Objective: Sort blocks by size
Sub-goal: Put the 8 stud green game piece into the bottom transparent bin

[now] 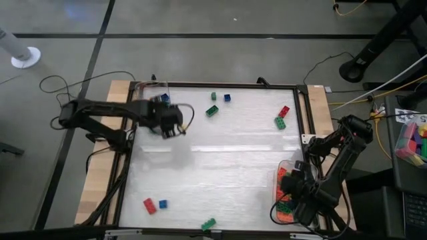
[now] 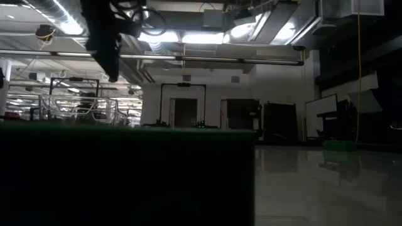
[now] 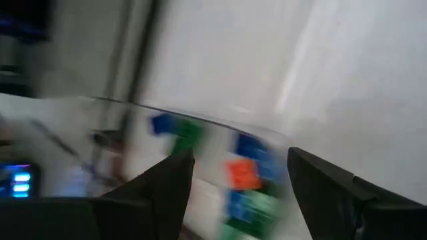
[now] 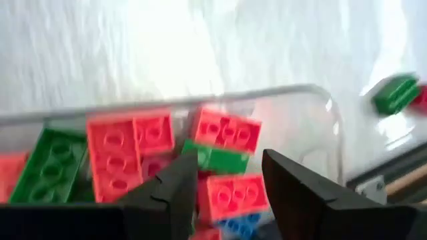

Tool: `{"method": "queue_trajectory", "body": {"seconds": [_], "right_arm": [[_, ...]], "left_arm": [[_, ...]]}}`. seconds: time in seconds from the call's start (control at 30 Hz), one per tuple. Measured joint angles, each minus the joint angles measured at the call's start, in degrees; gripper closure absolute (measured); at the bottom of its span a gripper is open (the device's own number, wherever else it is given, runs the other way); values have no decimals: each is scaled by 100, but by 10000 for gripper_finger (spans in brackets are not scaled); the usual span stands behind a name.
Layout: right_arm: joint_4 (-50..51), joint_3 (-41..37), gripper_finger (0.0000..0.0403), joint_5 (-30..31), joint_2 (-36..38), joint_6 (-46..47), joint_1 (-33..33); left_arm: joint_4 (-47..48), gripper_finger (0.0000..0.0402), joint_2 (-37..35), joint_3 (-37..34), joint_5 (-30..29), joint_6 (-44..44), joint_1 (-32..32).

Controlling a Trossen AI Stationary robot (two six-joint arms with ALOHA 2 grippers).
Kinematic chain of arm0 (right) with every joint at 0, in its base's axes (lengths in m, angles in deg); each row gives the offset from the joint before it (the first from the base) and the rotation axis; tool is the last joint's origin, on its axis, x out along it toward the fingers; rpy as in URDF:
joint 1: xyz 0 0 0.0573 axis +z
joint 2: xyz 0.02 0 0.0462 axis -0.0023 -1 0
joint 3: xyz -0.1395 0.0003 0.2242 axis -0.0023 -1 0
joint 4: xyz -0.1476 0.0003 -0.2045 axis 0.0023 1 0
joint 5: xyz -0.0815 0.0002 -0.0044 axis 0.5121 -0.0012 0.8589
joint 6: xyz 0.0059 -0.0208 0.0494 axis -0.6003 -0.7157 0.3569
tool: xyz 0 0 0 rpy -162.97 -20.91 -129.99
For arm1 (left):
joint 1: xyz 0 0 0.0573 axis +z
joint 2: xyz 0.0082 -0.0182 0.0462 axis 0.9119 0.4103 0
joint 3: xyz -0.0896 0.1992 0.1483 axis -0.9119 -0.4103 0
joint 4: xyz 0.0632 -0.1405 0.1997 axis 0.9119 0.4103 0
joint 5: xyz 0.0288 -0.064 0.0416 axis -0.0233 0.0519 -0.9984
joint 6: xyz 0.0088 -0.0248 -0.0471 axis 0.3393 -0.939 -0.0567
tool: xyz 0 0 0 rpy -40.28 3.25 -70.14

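The right hand [image 4: 223,177] hangs fingers apart over its clear bin [image 4: 320,127] of long blocks [image 4: 130,153]; left hand [image 3: 237,177] likewise spread.

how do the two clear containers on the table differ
The left container sits at the table's far left corner, under the left pincer; the right container sits at the near right edge, under the right pincer.
The left one holds small blue, green and orange blocks; the right one holds longer red and green blocks.
Both are clear plastic, with an open, empty pincer above.
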Motion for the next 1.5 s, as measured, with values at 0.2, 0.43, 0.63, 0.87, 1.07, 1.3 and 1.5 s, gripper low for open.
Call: {"method": "queue_trajectory", "body": {"seconds": [0.2,0.43,0.63,0.87,1.07,1.3,1.5], "right_arm": [[-155,4,233,1140,0,-29,-192],[-319,4,233,1546,0,-1259,-777],[-396,4,233,1546,0,-2604,-1506],[-823,4,233,1544,0,-4166,-2218],[-931,4,233,1544,0,-4945,-2751],[-940,4,233,1480,0,-5482,-3187],[-1102,4,233,1384,0,-5828,-3437]], "left_arm": [[-710,172,6,0,-168,1280,1323],[-851,172,23,-2,564,2138,3070],[-1063,172,282,-2,1680,2767,4130],[-1085,172,1056,-2,2059,3652,4504],[-1090,172,1755,-2,2045,4250,4539],[-1109,172,2357,-2,1569,4345,4652],[-1139,172,2616,-2,1611,4426,4753]]}}
